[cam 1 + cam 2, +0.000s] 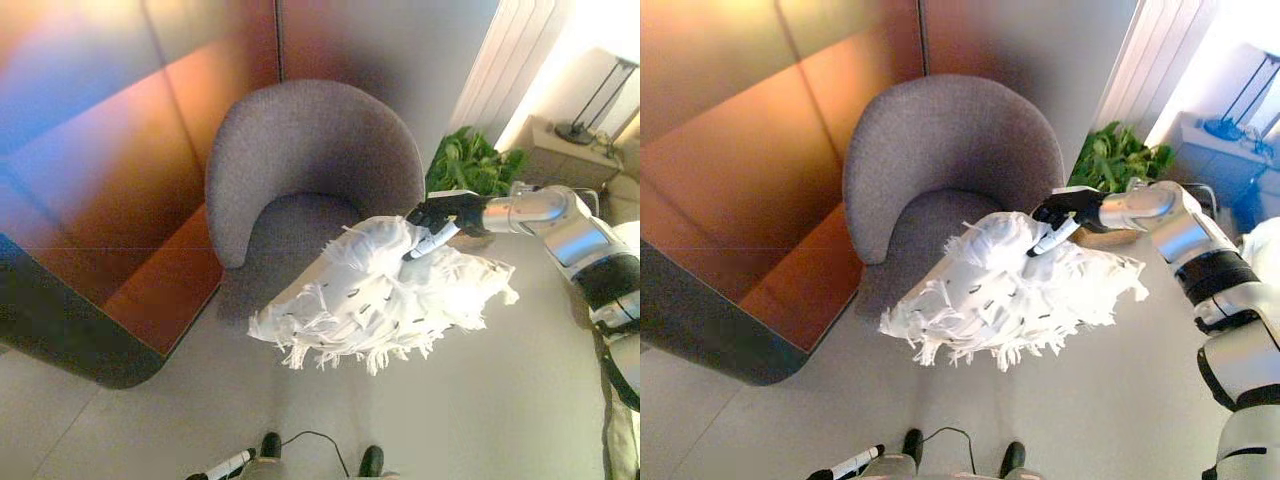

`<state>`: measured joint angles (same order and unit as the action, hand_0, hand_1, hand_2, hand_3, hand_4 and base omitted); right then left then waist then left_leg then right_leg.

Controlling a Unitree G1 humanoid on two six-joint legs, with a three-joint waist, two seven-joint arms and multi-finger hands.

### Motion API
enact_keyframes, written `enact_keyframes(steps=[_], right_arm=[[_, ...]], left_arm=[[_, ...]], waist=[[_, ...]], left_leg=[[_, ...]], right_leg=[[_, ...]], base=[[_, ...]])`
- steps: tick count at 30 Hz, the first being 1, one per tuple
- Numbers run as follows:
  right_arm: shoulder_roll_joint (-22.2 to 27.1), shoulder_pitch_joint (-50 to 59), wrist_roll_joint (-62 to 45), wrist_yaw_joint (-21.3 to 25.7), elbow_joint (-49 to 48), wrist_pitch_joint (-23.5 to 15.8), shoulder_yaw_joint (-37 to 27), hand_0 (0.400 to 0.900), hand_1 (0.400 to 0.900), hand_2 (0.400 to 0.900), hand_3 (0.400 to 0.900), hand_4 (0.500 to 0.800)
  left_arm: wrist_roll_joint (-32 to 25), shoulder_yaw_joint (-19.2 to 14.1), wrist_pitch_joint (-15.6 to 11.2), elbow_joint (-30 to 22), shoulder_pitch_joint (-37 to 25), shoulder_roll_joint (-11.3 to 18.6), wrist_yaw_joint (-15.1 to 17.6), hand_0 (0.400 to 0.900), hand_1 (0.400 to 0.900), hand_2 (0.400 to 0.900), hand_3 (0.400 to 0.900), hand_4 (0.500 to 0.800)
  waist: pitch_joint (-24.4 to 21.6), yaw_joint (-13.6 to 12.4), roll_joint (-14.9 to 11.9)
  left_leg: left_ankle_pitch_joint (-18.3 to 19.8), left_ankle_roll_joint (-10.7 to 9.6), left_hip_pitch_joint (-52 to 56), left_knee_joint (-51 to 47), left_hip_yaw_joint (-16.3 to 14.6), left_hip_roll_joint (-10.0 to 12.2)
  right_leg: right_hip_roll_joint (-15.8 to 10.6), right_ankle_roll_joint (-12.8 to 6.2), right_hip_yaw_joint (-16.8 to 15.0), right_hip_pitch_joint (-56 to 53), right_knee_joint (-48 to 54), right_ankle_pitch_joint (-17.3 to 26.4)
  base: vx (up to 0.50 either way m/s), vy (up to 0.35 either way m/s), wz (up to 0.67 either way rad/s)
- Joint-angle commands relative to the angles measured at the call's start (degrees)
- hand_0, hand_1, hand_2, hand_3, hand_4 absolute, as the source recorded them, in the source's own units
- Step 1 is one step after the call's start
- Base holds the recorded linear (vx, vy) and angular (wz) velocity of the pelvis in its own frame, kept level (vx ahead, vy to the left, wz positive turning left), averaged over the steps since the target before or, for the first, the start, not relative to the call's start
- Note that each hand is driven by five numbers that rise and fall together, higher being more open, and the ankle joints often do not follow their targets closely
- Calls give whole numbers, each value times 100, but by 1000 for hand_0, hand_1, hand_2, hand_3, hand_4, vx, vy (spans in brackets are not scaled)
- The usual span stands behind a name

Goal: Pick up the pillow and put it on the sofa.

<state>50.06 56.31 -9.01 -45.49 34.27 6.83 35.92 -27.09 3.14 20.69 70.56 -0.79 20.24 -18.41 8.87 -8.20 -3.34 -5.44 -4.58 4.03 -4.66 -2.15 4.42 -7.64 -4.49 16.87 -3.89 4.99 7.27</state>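
Note:
A white fringed pillow [375, 295] hangs in the air in front of the grey round armchair [300, 165]. It is just before the seat's front edge and above the floor. My right hand [445, 222] comes in from the right and is shut on the pillow's upper edge; it also shows in the right eye view [1065, 218]. My left hand [225, 467] shows only as a tip at the bottom edge, low and away from the pillow.
A wood-panelled wall [110, 160] with a dark base stands to the left of the chair. A green potted plant [472, 165] stands right of the chair. A side table with a lamp [580, 140] is at the far right.

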Motion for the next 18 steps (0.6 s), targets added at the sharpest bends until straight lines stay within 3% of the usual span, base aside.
enact_keyframes(steps=[1,11,15,18], right_arm=[[-164,1806,-805,377,488,47,19,400,400,400,400,500],[-438,2142,-1073,1304,950,665,-176,400,400,400,400,500],[-354,2375,-1214,1953,1321,834,-207,400,400,400,400,500],[-199,2606,-1122,2519,1767,745,-125,400,400,400,400,500]], left_arm=[[169,444,341,487,153,67,-18,900,900,900,900,800],[-117,444,620,455,114,186,225,900,900,900,900,800],[-410,563,713,373,60,219,341,900,900,900,900,800],[-554,618,707,343,16,245,377,900,900,900,900,800]], waist=[[-382,-228,-317],[-216,-501,-436],[-107,-598,-436],[-15,-678,-460]], left_leg=[[509,-3,117,-34,-100,-301],[486,38,99,-34,141,-297],[459,55,-24,-34,238,-286],[439,76,-158,-34,332,-290]], right_leg=[[127,-183,227,-522,1,-522],[144,-195,332,-603,1,-513],[156,-192,332,-525,1,-507],[166,-216,324,-416,1,-484]], base=[[99,88,13],[84,30,18],[30,13,16],[-7,-26,12]])
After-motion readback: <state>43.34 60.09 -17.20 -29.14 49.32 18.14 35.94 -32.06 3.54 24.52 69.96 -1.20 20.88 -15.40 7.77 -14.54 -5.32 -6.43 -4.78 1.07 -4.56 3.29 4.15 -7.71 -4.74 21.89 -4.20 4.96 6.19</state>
